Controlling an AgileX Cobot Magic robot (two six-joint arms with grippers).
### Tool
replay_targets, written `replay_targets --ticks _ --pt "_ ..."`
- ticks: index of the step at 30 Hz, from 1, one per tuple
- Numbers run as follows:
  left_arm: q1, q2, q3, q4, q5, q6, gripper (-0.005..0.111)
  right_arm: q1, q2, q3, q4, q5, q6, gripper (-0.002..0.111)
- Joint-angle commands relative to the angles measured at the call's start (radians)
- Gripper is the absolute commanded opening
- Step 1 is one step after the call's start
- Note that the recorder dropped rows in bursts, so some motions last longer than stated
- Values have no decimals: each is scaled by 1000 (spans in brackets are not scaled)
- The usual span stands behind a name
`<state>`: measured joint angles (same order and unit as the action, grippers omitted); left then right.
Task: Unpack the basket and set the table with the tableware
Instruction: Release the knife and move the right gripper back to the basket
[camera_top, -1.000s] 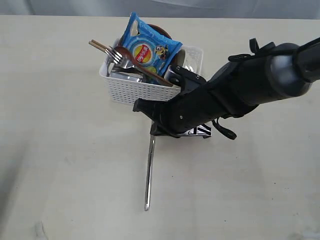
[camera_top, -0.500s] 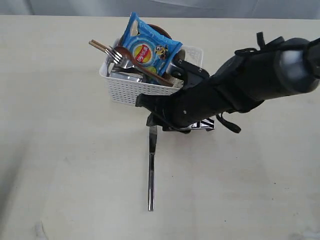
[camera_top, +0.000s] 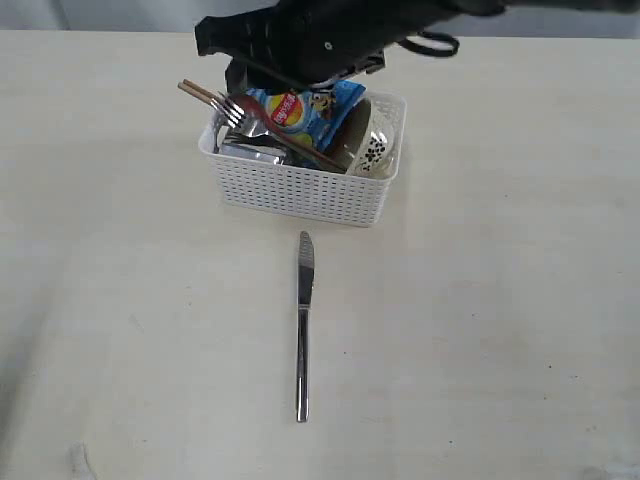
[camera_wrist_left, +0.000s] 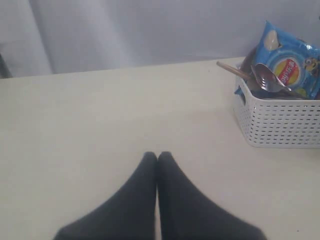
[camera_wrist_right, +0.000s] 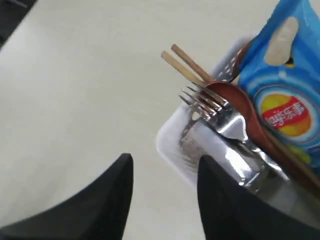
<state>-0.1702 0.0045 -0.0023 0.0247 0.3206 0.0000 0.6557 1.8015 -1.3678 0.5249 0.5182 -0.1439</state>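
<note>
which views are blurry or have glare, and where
Exterior view: knife sharp, with a bright sheen; right wrist view: soft all over, glare on the fork, right pincer a dark blur; left wrist view: basket fairly crisp, left pincer out of focus.

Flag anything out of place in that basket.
A blue chip bag stands in the basket, wedged among fork, spoon and chopsticks; it is a snack, not tableware. Nothing looks spilled or damaged.
</note>
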Motion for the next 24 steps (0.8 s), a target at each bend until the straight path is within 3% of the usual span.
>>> replay_targets --ticks 1,6,24 --pt "-3 -5 2 -4 -1 0 0 2 151 -222 -370 284 175 41" --pt "-3 -5 2 -4 -1 0 0 9 286 -384 -446 440 144 41" --pt "-3 -5 2 -4 -1 0 0 38 395 -393 -535 321 97 39"
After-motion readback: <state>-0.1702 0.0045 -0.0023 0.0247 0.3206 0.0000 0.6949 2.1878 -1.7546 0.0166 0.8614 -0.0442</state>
